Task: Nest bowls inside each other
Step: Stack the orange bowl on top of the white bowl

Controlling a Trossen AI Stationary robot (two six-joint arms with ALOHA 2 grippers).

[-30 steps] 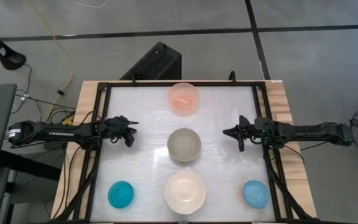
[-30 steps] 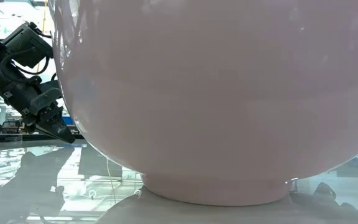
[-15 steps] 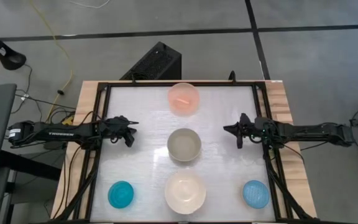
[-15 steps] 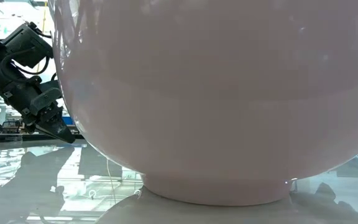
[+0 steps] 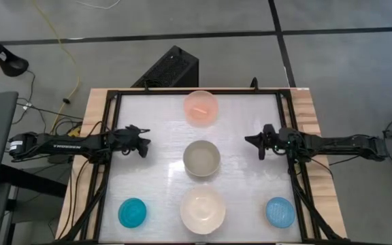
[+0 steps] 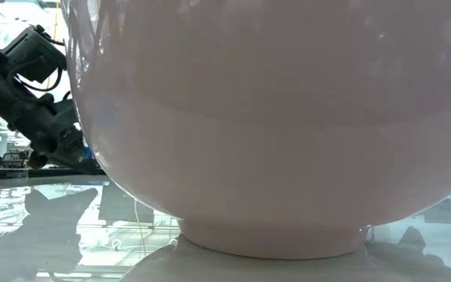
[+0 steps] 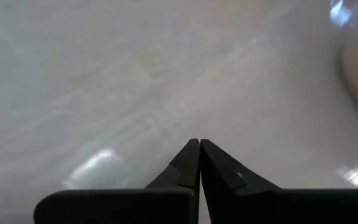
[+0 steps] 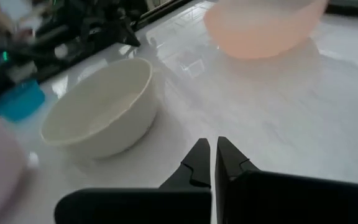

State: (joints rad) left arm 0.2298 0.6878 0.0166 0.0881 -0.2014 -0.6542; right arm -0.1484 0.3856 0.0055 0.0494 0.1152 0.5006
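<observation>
I count five bowls on my table (image 5: 155,129), one each of pink bowl (image 5: 201,107), grey-beige bowl (image 5: 201,158), cream-white bowl (image 5: 203,210), teal-blue bowl (image 5: 133,213) and light blue bowl (image 5: 280,212), plus two claws, left claw (image 5: 144,143) and right claw (image 5: 251,141).

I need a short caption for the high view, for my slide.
Five separate bowls on the table, none nested; left gripper and right gripper shut, flanking the centre.

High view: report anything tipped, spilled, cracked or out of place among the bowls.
Nothing stands out. All five round plastic bowls sit upright and apart: translucent pink, grey-beige, cream-white, teal-blue, light blue. None nested, nothing spilled.
</observation>
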